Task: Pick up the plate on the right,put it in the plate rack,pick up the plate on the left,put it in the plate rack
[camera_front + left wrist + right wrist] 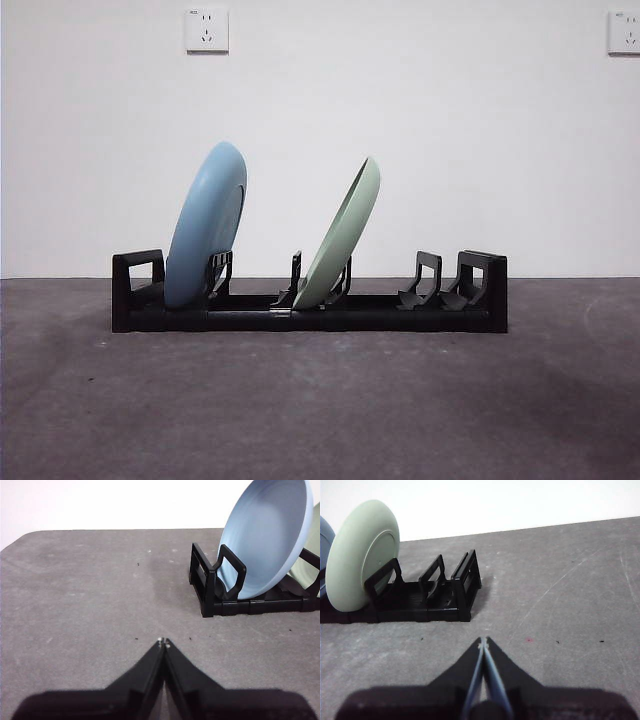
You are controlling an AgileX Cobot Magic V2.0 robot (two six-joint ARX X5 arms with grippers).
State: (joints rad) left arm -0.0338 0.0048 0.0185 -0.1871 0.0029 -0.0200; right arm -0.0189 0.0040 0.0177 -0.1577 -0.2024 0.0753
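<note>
The long black plate rack stands across the middle of the grey table. A light blue plate leans on edge in its left slots, and a pale green plate leans on edge near its centre. In the left wrist view the blue plate and the rack's end piece lie ahead of my left gripper, which is shut and empty, well back from the rack. In the right wrist view the green plate and the rack sit ahead of my right gripper, also shut and empty.
Two pairs of prongs at the rack's right end hold nothing. A white wall with two power sockets backs the table. Grey table surface stretches in front of the rack and to both sides.
</note>
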